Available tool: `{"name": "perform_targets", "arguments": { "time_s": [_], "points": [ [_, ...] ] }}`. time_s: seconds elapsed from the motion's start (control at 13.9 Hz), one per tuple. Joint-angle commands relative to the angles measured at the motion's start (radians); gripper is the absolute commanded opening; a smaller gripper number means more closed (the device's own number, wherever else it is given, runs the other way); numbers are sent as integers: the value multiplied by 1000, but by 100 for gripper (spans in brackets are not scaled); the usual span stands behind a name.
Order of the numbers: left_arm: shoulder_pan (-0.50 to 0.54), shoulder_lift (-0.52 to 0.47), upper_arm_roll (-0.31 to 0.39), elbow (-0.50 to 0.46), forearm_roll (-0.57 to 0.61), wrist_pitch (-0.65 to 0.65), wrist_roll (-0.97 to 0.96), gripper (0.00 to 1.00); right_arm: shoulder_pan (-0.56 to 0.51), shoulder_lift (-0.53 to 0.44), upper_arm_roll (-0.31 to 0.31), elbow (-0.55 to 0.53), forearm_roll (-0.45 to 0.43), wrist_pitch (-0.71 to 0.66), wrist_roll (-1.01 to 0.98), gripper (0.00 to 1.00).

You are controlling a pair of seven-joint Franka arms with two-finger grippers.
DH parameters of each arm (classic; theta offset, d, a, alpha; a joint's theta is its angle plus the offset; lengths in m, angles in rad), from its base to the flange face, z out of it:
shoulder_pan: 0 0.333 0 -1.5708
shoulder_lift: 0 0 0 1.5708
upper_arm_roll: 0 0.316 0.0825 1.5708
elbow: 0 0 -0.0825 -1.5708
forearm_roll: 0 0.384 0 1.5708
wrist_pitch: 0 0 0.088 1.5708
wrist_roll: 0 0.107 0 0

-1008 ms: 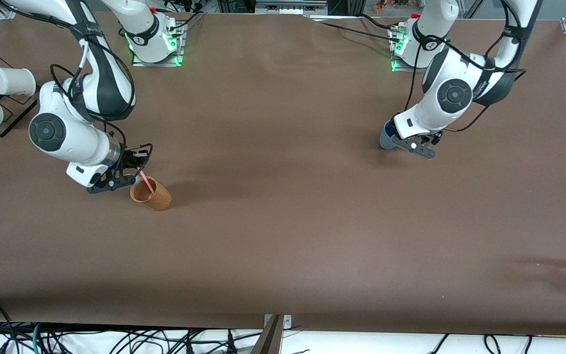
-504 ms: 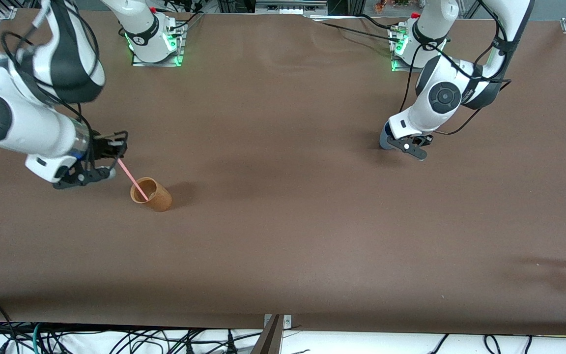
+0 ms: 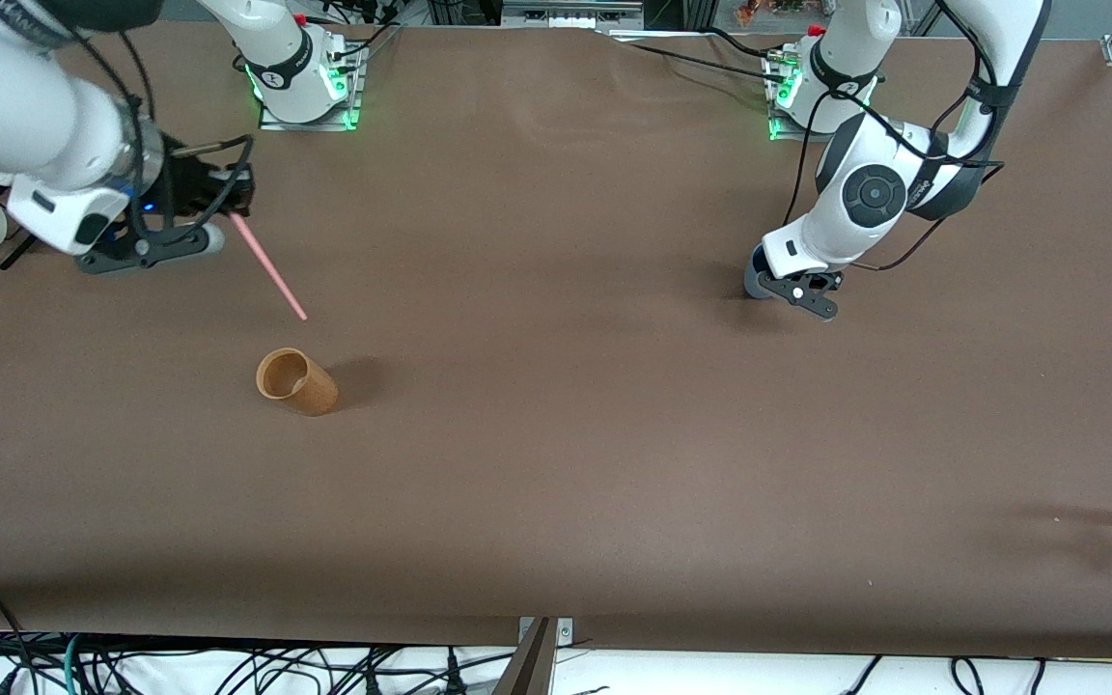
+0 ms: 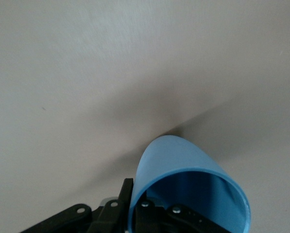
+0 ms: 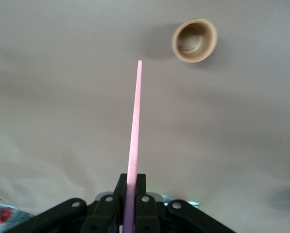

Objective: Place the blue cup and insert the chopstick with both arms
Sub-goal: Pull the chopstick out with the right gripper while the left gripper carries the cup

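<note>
Brown cup on table toward right arm's end, blue cup toward left arm's

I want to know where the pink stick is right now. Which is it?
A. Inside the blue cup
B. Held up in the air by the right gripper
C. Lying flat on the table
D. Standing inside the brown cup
B. The right gripper is shut on the chopstick, whose tip hangs clear of the brown cup; the blue cup holds no stick.
</note>
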Motion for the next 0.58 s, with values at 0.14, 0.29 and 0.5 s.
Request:
{"name": "perform_targets", "arguments": {
  "time_s": [0.14, 0.29, 0.5],
  "points": [
    [-78, 115, -47, 389, 5, -273, -128, 0, 129, 37, 31, 28, 84, 79, 311, 0],
    [-150, 216, -50, 553, 3, -342, -257, 0, 166, 53, 31, 26, 119, 128, 403, 0],
    [-254, 346, -49, 701, 5, -338, -447, 0, 177, 61, 31, 23, 122, 147, 429, 0]
  ]
}}
